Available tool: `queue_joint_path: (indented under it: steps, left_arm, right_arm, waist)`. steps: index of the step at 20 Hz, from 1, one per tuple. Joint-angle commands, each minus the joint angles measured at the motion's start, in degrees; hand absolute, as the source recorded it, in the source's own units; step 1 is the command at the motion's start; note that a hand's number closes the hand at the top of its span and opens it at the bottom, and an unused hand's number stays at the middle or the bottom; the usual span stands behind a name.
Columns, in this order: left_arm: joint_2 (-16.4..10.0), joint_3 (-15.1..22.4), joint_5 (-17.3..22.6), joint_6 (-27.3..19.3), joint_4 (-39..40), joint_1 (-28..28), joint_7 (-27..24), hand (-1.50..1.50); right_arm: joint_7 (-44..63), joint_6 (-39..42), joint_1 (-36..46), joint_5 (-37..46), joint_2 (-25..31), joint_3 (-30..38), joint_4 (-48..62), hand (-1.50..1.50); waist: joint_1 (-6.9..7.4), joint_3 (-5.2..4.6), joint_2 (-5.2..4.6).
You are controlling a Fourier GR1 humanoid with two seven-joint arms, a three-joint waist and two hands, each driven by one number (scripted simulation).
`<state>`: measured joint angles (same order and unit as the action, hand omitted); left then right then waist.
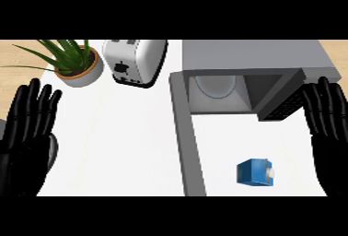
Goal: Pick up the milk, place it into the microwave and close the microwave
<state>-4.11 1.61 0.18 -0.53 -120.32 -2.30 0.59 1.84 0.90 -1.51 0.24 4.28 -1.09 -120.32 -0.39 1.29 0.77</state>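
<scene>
Heads up: left robot hand [27, 124] and right robot hand [329, 120] both wide open, empty; milk [256, 172] sits near the open microwave door [187, 138]; sloppy grab could knock it over.

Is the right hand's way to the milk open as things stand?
Probably yes: the milk lies just left of the right hand with nothing between them, and the open microwave door stands on the milk's other side.

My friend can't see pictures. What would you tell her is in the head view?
A small blue milk carton sits on the white counter before an open microwave, its door swung out beside the carton. The black left hand and right hand rest open at the view's edges; a toaster and potted plant stand at the back.
</scene>
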Motion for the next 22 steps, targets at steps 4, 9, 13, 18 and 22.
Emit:
queue_joint_path:
  steps: [4, 9, 13, 18, 22]
  left_arm:
    - [-2.7, -3.3, -2.4, -1.2, -3.5, 1.7, 4.7, -1.5]
    - [3.2, -0.9, 2.9, -2.9, -7.6, -6.5, 6.7, -1.5]
    - [2.2, -2.9, 3.2, -2.8, -7.2, -5.9, 6.1, -1.5]
    - [3.4, -2.1, 6.2, 1.5, -9.5, -16.7, 0.0, -1.5]
    - [4.1, -0.1, 4.9, -0.8, -12.1, -15.4, 3.7, -1.5]
  right_arm:
    - [5.4, -6.3, -5.7, 8.7, -4.1, -15.5, -12.5, -1.5]
    - [9.4, -2.3, -8.6, 0.1, -4.2, -26.6, -14.6, -1.5]
    - [10.5, -3.8, -12.2, 3.1, -3.7, -31.8, -16.8, -1.5]
    - [7.5, -10.6, -17.9, 14.8, -3.3, -42.0, -20.0, -1.5]
    - [9.4, -13.6, -12.6, 14.7, -4.3, -37.0, -16.4, -1.5]
  waist:
    - [0.26, -1.33, -0.54]
    - [1.19, -1.34, -0.34]
    - [0.34, -1.3, -0.67]
    - [0.29, -1.34, -0.5]
    - [0.47, -1.3, -0.7]
